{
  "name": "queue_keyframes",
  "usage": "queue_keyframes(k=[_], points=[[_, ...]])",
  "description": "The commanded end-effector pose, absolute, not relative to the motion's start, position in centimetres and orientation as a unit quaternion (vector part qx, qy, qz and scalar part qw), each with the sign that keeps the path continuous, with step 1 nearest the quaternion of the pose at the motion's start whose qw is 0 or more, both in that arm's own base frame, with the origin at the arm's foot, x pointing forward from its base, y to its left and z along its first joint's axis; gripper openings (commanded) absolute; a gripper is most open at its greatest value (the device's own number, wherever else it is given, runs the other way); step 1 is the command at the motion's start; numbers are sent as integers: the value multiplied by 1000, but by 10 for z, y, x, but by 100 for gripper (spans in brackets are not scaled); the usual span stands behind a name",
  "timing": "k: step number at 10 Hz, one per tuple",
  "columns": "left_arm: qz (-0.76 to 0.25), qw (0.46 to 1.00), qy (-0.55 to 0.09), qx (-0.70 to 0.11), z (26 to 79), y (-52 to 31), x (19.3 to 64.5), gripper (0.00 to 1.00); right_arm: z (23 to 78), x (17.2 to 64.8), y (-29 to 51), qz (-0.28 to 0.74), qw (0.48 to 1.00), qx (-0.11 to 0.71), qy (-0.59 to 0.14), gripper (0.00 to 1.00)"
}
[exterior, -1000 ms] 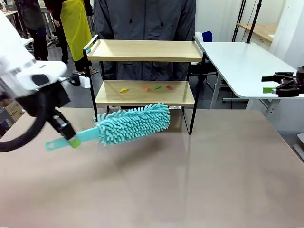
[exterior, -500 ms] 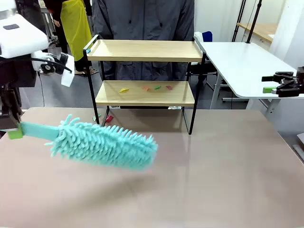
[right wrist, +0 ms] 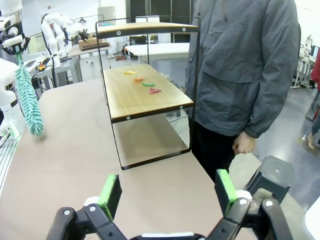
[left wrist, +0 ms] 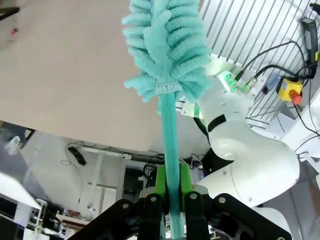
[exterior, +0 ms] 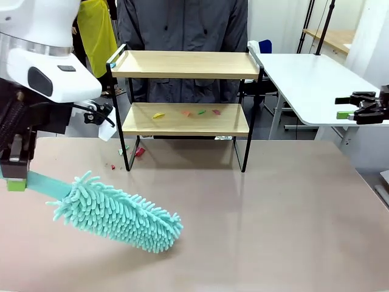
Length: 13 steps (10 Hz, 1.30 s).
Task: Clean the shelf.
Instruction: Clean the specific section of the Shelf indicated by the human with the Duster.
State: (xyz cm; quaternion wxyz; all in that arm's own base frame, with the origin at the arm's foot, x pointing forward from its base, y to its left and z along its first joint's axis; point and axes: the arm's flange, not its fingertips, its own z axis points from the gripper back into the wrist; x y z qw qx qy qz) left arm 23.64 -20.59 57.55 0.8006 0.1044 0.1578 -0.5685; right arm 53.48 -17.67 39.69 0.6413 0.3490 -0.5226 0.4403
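Note:
The shelf (exterior: 182, 64) stands at the table's far middle, with several small coloured scraps (exterior: 186, 112) on its lower board (exterior: 231, 125). My left gripper (exterior: 17, 176) is at the far left, shut on the flat handle of a teal fluffy duster (exterior: 115, 213). The duster's head hangs low over the table, in front of the shelf and to its left. The left wrist view shows the green pads (left wrist: 161, 186) clamped on the duster (left wrist: 167, 45) handle. My right gripper (exterior: 355, 108) hovers open at the far right. In its own view the right gripper (right wrist: 167, 192) faces the shelf (right wrist: 145, 95) end-on.
A person (exterior: 182, 24) in a grey jacket stands right behind the shelf. Red bits (exterior: 140, 152) lie on the beige table by the shelf's left front leg. A white table (exterior: 310, 79) adjoins at the right.
My left arm swung the duster away from the front of the shelf's lower board, down and left toward the table. Red bits by the shelf's left leg are now uncovered. The right gripper stayed still.

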Motion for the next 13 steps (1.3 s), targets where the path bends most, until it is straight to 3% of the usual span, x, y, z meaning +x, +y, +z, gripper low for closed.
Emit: queue_keyframes(k=[1, 13], points=[[-570, 805, 132, 98, 587, -196, 233, 13, 399, 535, -175, 442, 641, 347, -523, 100], [-570, 805, 132, 98, 587, -196, 233, 13, 399, 535, -175, 442, 641, 347, -523, 100]])
